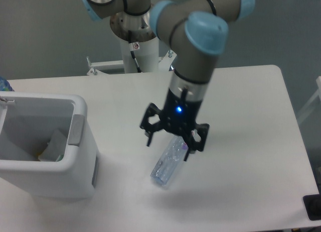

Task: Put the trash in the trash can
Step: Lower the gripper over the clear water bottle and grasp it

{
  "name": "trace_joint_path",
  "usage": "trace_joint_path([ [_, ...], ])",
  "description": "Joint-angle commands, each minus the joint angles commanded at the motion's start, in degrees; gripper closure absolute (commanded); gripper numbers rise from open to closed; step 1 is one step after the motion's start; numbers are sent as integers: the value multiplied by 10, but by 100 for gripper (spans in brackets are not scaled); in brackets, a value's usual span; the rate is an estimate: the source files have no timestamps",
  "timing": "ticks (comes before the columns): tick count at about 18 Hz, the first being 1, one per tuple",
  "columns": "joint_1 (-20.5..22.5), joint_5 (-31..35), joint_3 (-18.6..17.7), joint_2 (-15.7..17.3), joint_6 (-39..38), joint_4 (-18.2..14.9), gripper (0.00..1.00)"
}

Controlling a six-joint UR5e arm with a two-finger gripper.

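I have the gripper [167,145] spread wide and holding nothing, poised at the frame's centre right above the upper end of the bottle [168,165] — the bottle lies flat on the table [241,121], its long axis slanting from upper right down to lower left, and my fingers [149,136] look set to either side of it. The arm comes down from the upper middle, wrist near vertical, blue light lit. The trash can [75,161] sits at the left edge, well apart — a pale wrapper [52,145] lies inside.
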Motion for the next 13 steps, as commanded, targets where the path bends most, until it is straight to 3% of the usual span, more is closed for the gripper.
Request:
trace_joint_path([
  [7, -53, 98, -4, -60, 16, -31, 0],
  [13, -71, 131, 2, -97, 12, -23, 0],
])
